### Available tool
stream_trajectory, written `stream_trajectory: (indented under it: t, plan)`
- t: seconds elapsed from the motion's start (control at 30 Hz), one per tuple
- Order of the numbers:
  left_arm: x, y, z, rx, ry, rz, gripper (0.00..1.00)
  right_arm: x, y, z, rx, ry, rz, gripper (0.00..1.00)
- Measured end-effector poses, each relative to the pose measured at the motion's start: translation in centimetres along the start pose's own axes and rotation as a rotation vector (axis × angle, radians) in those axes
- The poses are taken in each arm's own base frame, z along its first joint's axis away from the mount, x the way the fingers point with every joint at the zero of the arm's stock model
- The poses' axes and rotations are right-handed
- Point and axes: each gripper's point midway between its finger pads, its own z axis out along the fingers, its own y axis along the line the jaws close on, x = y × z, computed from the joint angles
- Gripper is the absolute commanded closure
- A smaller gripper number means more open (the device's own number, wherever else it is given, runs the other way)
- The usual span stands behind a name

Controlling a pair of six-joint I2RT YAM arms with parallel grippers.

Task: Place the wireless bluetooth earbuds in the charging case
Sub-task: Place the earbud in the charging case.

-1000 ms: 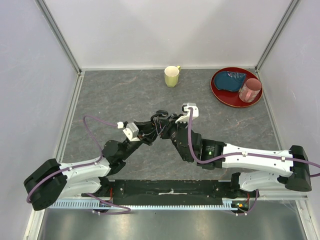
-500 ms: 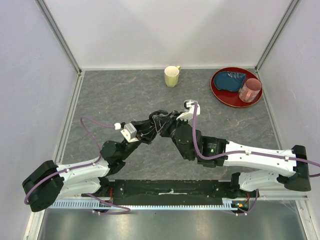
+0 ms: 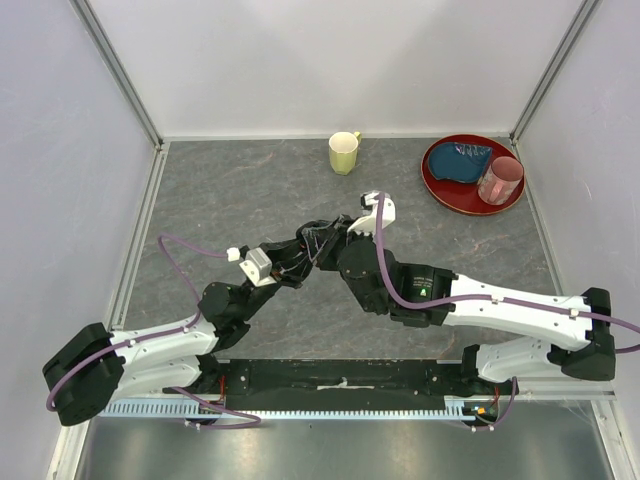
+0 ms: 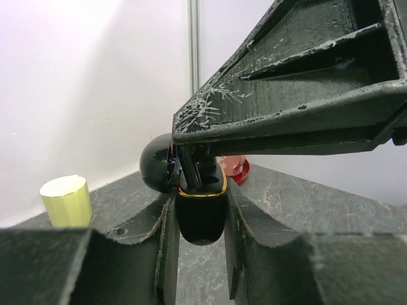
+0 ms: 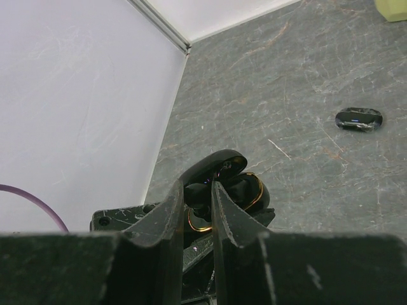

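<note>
Left gripper (image 4: 200, 202) clenched on open case (image 4: 201, 223). Right gripper (image 5: 198, 192) tips in case mouth, hold indiscernible. Seating step, probably; black object on table (image 5: 359, 119), 2 o'clock of case.

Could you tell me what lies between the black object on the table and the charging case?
Only bare grey table, seen in the right wrist view, separates the black object from the charging case.

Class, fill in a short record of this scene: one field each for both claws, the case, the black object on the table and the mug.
left claw: clamped on the case
right claw: tips inside the case, grip unclear
case lid: open
black object: lying on the table, apart from the case
mug: at the table's far edge
</note>
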Motion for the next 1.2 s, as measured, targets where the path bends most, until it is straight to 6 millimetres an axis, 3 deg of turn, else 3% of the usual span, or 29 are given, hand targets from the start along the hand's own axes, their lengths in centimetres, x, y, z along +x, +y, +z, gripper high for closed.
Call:
stream_trajectory:
  t: [0.43, 1.2]
  plan:
    - [0.3, 0.1, -0.1, 0.0, 0.016, 0.014, 0.98, 0.2, -0.2, 0.1, 0.014, 0.003, -0.003, 1.0]
    - [-0.6, -0.3, 0.2, 0.007, -0.022, 0.006, 0.98, -0.9, 0.2, -1.4, -0.164, -0.066, 0.114, 1.0]
